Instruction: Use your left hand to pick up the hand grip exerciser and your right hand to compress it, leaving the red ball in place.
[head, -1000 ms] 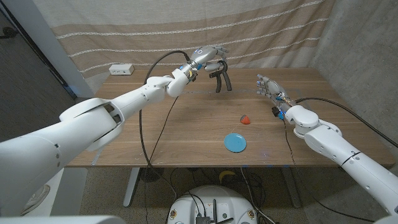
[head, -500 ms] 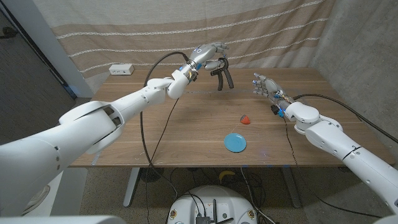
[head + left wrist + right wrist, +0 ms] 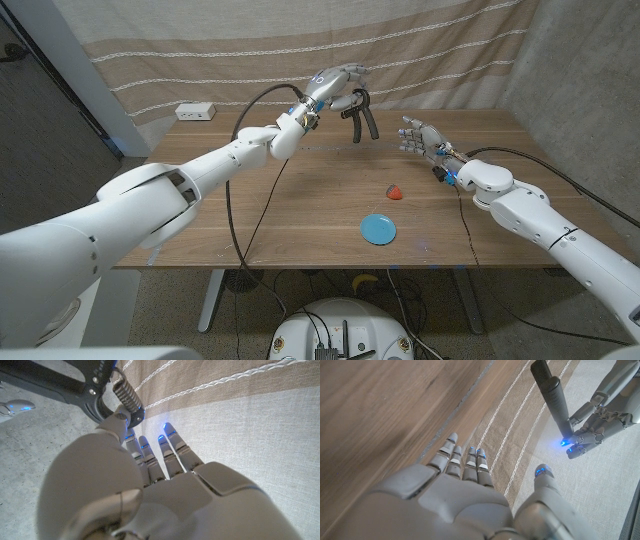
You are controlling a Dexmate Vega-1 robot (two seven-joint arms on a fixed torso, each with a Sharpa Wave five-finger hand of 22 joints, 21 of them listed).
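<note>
- Aloft, left hand [image 3: 335,83] grips black two-handled hand grip exerciser [image 3: 362,113] above wooden table [image 3: 300,200].
- Right hand [image 3: 422,137] nearby, fingers spread, holding nothing.
- Small red ball [image 3: 394,191] on table beside blue round disc [image 3: 378,229].

Head view high above wooden table [image 3: 300,200], wrist views close behind each hand, all sharing the exerciser [image 3: 361,112]
</note>
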